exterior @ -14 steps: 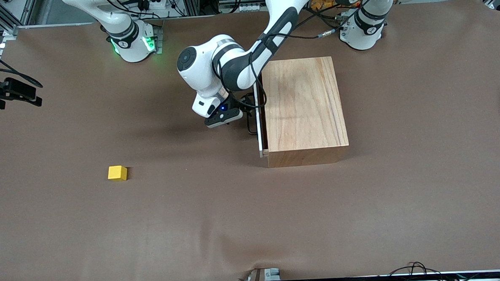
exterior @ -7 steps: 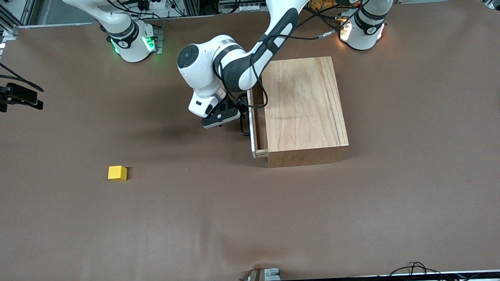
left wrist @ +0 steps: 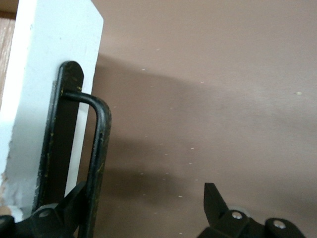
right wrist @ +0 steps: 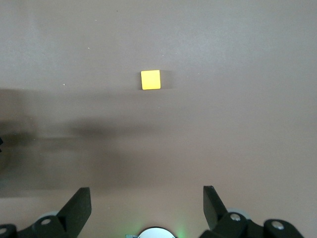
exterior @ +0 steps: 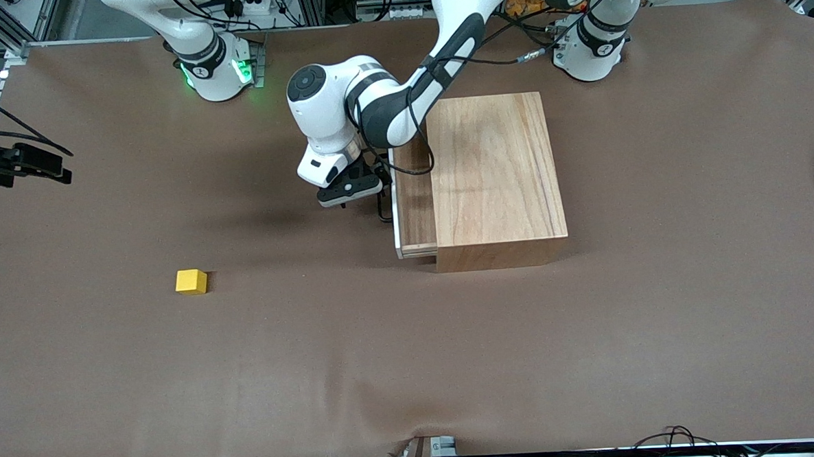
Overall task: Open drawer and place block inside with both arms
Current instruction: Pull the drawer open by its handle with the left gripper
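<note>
The drawer (exterior: 414,201) stands partly pulled out of the wooden box (exterior: 494,176), its white front panel (left wrist: 44,74) facing the right arm's end of the table. My left gripper (exterior: 371,187) (left wrist: 143,186) is open at the black handle (exterior: 383,205) (left wrist: 101,148). One of its fingers (left wrist: 74,198) sits between the handle bar and the panel, and the other stands well clear. The yellow block (exterior: 191,281) (right wrist: 150,79) lies alone on the brown cloth, nearer to the front camera and toward the right arm's end. My right gripper (right wrist: 146,191) hangs open high over the cloth, empty.
A brown cloth (exterior: 413,359) covers the whole table. The right arm's green-lit base (exterior: 211,69) and the left arm's base (exterior: 591,49) stand along the table's edge farthest from the front camera. A black device with cables (exterior: 19,165) sits at the right arm's end.
The drawer has slid out of the box toward the right arm's end, with my left gripper moving the same way at the handle. The block has not moved.
</note>
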Robot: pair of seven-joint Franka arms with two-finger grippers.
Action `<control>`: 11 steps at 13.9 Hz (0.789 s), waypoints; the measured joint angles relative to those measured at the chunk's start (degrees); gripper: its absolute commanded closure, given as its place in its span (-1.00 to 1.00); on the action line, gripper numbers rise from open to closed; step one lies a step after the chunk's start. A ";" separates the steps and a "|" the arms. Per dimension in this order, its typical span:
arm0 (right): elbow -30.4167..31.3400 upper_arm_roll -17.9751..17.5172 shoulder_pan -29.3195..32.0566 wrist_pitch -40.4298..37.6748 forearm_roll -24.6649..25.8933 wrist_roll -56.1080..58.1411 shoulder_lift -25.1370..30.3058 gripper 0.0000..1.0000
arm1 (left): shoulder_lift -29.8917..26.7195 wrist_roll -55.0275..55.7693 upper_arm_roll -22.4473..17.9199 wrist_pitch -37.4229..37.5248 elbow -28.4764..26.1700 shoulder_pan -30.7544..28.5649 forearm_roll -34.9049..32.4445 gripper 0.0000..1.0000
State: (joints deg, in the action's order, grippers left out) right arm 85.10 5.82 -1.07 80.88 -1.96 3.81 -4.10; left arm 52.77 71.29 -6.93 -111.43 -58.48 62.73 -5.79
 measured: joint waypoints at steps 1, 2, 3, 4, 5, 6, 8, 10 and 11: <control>0.00 0.05 0.37 0.00 0.01 -0.01 -0.31 -1.00 | 0.00 0.00 0.03 -0.89 0.00 0.01 0.05 -1.00; 0.01 0.09 1.02 0.01 0.01 -0.01 -0.79 -1.00 | 0.00 0.00 0.10 -1.52 0.01 0.03 0.07 -1.00; 0.01 0.11 1.98 0.04 -0.04 -0.01 -1.46 -1.00 | 0.01 0.00 0.18 -2.26 0.01 0.06 0.08 -1.00; 0.01 0.12 2.96 0.22 -0.13 0.03 -2.01 -1.00 | 0.01 0.00 0.26 -2.96 0.01 0.09 0.08 -1.00; -0.04 0.13 3.60 0.46 -0.18 0.12 -2.35 -1.00 | 0.01 0.00 0.32 -3.34 0.02 0.10 0.08 -1.00; -0.18 0.13 3.80 0.96 -0.18 0.17 -2.50 -1.00 | 0.01 0.00 0.35 -3.55 0.04 0.11 0.09 -1.00; -0.41 -0.23 3.78 2.99 -0.24 0.17 -2.65 -1.00 | 0.01 0.00 0.41 -3.89 0.13 0.11 0.12 -1.00; -0.41 -0.64 3.70 3.81 -0.32 0.23 -3.68 -1.00 | 0.00 0.00 0.56 -4.15 0.29 0.11 0.60 -1.00; -0.37 -0.80 3.59 3.87 -0.32 0.66 -4.76 -1.00 | 0.00 0.07 0.60 -4.19 0.33 0.11 0.78 -1.00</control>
State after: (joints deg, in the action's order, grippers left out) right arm 84.73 5.02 2.52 84.75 -2.29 4.47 -8.86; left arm 52.77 71.36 -6.33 -115.63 -58.15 62.84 -5.01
